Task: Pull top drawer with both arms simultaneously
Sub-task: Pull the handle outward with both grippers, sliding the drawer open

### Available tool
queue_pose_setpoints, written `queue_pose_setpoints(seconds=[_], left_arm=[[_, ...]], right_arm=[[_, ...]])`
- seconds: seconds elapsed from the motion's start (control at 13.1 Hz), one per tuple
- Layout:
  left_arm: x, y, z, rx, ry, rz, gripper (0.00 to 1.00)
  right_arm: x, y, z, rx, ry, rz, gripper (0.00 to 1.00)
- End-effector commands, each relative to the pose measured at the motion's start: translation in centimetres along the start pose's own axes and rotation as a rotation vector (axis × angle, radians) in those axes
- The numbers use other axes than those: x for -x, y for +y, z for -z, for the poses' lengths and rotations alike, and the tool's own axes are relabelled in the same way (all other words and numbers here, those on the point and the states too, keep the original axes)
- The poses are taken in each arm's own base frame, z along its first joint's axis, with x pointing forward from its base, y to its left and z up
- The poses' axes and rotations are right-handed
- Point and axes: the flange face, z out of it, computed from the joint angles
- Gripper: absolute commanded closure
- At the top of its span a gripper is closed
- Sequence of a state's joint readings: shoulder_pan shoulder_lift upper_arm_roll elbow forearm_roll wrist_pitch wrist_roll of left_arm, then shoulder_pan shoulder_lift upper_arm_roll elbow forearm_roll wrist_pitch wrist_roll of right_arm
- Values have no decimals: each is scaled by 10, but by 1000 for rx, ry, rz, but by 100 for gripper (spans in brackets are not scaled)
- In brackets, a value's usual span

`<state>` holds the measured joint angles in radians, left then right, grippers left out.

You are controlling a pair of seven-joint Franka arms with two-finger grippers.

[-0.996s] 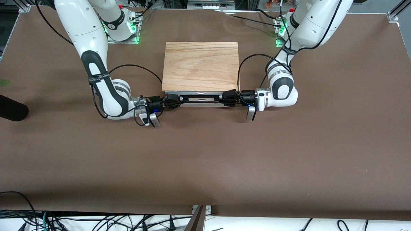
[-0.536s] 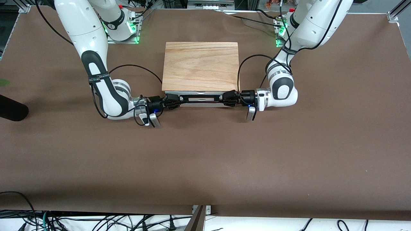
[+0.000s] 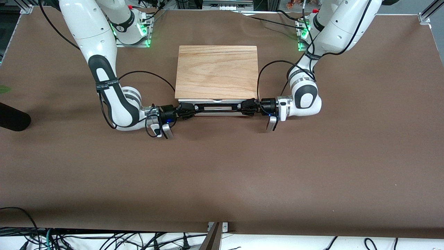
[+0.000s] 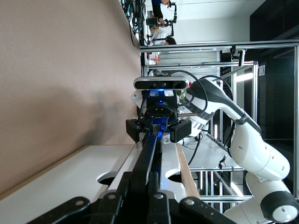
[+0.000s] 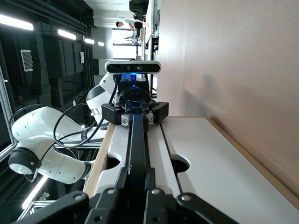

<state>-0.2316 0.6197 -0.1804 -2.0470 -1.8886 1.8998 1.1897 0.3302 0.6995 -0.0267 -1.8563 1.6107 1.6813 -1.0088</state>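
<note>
The top drawer (image 3: 222,113) shows its white front panel under the cabinet's oak slab top (image 3: 216,71). Its long black bar handle (image 3: 216,105) runs across the panel. My left gripper (image 3: 247,107) is shut on the handle's end toward the left arm. My right gripper (image 3: 187,110) is shut on the other end. In the left wrist view my left gripper (image 4: 140,175) clamps the bar (image 4: 150,149), with the white panel (image 4: 70,177) beside it. In the right wrist view my right gripper (image 5: 136,170) clamps the bar (image 5: 137,140) over the panel (image 5: 205,163).
The cabinet stands on a brown table (image 3: 222,173), with open surface between it and the front camera. A black object (image 3: 12,118) lies at the right arm's end of the table. Cables loop from both wrists beside the cabinet.
Both grippers and the handle have barely moved. The left gripper has closed further on the handle; the right grip is unchanged.
</note>
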Motion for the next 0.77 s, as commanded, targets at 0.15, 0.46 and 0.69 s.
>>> queue_pose_setpoints(seconds=[0.15, 0.46, 0.69], left_arm=[[1, -27, 3, -6, 15, -6, 100], [-21, -27, 9, 6, 43, -24, 100], [-38, -23, 10, 13, 56, -36, 100]], right_arm=[[-63, -28, 28, -37, 79, -16, 100], [-80, -35, 40, -42, 97, -36, 100], [-94, -45, 47, -43, 107, -55, 100]])
